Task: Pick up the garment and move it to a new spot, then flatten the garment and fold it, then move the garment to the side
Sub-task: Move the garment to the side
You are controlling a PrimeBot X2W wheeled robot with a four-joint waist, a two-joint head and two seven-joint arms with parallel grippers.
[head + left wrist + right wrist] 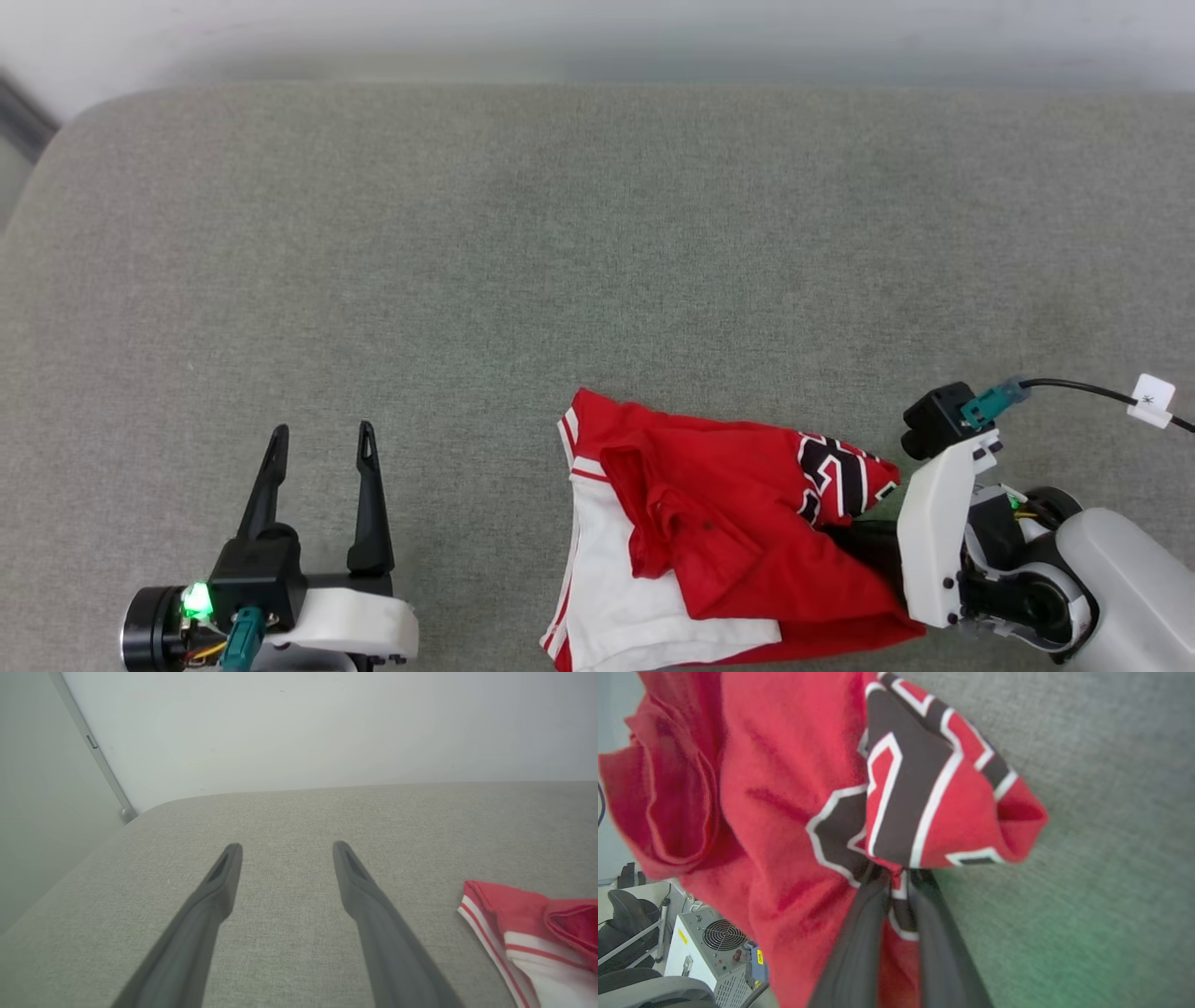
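My right fingers (899,877) clamp the red garment (709,504) by its black number, lower right. My left fingers (322,431) stand spread and empty over the bench (560,233), lower left.

The jersey (709,523) is cut off by the bottom edge of the head view, and by the right edge of the left wrist view. Its black number (901,779) is folded, so it cannot be read. The fingertips of the right gripper (899,877) are buried in red cloth. The print on the white machine (686,956) is too small to read.
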